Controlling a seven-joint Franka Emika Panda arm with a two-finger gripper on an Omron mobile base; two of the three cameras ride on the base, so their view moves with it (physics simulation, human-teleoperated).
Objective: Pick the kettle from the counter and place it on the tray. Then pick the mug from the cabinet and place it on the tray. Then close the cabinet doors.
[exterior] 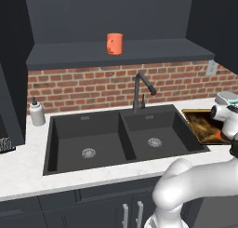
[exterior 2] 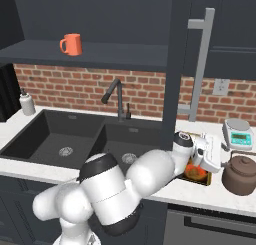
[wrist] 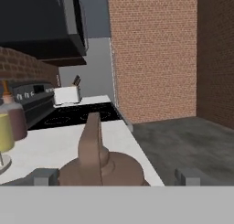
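The brownish-grey kettle (exterior 2: 243,175) stands on the white counter (exterior 2: 200,193) right of the tray (exterior: 204,124), close to the front edge. My gripper (exterior 2: 216,165) hovers over the tray's right end, just left of the kettle and aimed at it. In the hand view the kettle (wrist: 100,166) sits low and centred, its arched handle edge-on, and the gripper (wrist: 116,177) is open with the fingertips (wrist: 45,176) wide apart on either side of it. The orange mug (exterior: 114,43) stands on the shelf of the open cabinet (exterior: 116,55). The cabinet doors (exterior 2: 175,64) are swung open.
A white kitchen scale (exterior 2: 237,132) sits behind the kettle. The black double sink (exterior: 116,138) with its faucet (exterior: 139,92) lies left of the tray, and a white soap bottle (exterior: 36,112) stands at its far left. The open door's silver handle (exterior 2: 200,64) hangs above the tray.
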